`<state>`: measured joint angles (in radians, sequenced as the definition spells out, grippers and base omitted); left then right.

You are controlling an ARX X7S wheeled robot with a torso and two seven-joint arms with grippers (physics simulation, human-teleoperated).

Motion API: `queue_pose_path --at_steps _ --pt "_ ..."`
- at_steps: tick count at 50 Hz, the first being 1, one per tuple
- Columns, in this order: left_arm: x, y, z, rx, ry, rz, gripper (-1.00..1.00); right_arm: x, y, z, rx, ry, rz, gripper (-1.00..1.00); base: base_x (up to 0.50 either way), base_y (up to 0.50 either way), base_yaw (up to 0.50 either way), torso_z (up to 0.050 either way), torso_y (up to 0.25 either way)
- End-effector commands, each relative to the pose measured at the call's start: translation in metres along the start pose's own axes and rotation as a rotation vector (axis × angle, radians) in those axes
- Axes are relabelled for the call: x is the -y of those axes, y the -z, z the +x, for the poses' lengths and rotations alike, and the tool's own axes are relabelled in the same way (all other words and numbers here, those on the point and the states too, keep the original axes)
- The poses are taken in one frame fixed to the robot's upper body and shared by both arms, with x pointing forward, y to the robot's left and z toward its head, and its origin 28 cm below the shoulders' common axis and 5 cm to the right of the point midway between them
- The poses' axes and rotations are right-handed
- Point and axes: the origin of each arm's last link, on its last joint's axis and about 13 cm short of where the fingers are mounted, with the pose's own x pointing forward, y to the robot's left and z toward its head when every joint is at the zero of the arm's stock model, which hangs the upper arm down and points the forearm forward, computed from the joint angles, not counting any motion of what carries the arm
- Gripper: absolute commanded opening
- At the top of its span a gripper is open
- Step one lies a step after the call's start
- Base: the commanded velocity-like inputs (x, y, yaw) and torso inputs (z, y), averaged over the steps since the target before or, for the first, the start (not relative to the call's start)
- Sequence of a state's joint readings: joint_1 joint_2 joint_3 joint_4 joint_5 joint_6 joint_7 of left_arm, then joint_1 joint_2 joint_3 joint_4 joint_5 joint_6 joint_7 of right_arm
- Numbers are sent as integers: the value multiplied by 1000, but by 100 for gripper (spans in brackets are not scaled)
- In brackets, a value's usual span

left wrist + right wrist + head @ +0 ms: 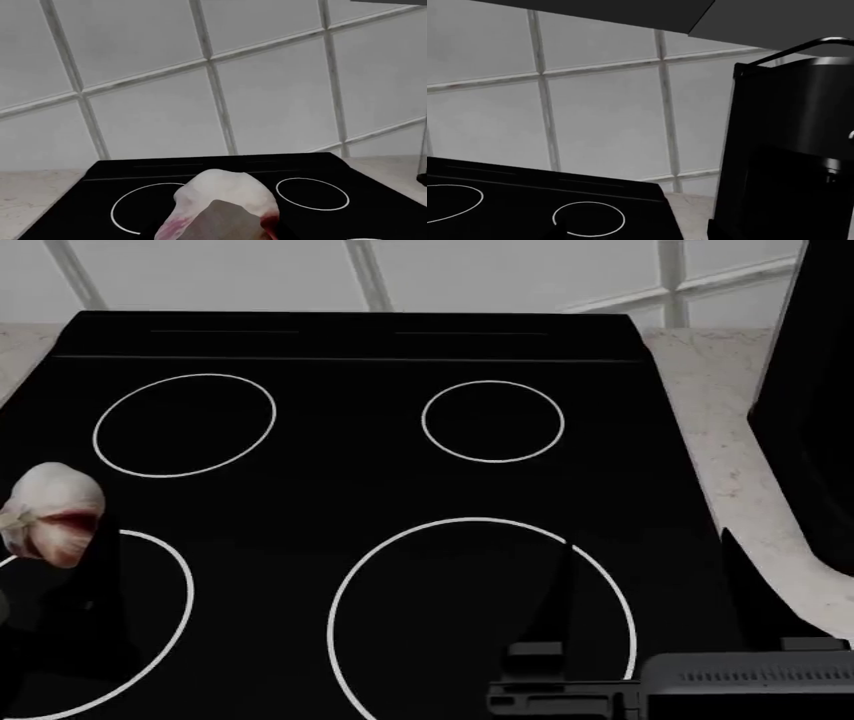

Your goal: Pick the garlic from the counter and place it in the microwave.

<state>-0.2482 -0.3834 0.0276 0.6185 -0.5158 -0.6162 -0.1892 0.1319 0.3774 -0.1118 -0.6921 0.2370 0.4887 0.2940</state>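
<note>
Garlic (pixel 223 200) fills the bottom of the left wrist view, an off-white papery bulb streaked pink-red, clamped in the left gripper (pixel 223 227) with a black fingertip at each side; in the head view the bulb (pixel 54 512) hangs at the far left over the glossy black stovetop (pixel 347 490), beside 1 of its 4 white rings. Cream-white veined counter (pixel 727 440) flanks the stovetop, grey-grouted white wall tiles (pixel 267 100) rise behind, and a tall black appliance (pixel 790 150) stands on the right; the right gripper (pixel 561 695) is a dark shape low in the head view, and I cannot tell how its jaws stand.
</note>
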Motion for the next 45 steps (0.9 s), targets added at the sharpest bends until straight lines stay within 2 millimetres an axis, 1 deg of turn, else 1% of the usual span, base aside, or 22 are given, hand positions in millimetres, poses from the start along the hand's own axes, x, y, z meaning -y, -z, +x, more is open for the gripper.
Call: queue_pose_path --at_steps 1,4,9,31,45 --pt "0 0 -1 3 -7 -24 -100 -2 1 0 -9 -5 -3 100 0 0 0 0 0" --pt "0 0 -1 4 -6 -24 -100 -1 1 0 -11 -2 -6 100 66 0 0 0 0" --pt "1 -1 -1 5 -5 -26 -100 -1 1 -1 -11 -2 -11 100 326 0 0 0 0" --pt "1 -1 -2 8 -4 -26 -100 -1 -1 -4 -4 -7 -15 100 399 0 0 0 0" --pt "2 0 -2 7 -1 -25 -100 -1 -1 -5 -1 -10 -14 100 0 0 0 0 0"
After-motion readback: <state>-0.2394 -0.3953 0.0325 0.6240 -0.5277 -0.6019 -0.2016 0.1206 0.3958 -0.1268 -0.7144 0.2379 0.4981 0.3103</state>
